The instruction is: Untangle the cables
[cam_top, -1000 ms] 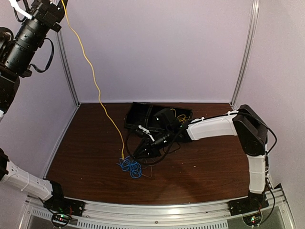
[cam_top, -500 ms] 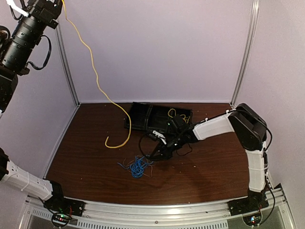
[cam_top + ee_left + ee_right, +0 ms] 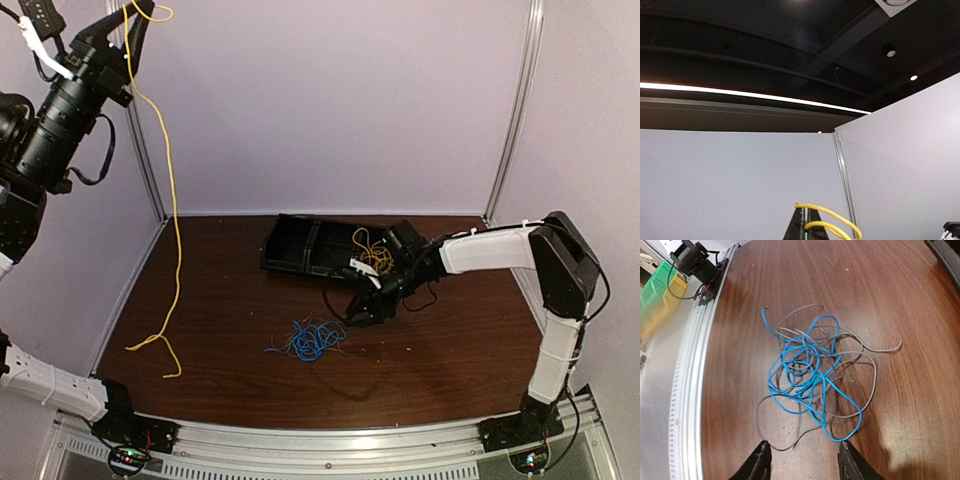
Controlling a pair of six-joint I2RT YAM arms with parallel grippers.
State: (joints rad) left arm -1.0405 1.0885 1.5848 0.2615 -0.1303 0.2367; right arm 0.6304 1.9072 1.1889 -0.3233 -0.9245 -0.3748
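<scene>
The left gripper point(image 3: 130, 20), raised at 10 o'clock and clamped on the long thin yellow wire point(image 3: 178, 240), has pulled it clear of the central blue-and-grey wire tangle point(image 3: 807, 385), its tail now at 8 o'clock, while the right gripper point(image 3: 802, 465), jaws apart, has retreated: one cable freed, the rest apparently knotted.

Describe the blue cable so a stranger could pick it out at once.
On the brown table, look in front of the black tray, toward the near edge. The blue cable lies there in a loose heap, tangled with a thin grey wire. It is the only blue one; the yellow cable hangs at the left.
</scene>
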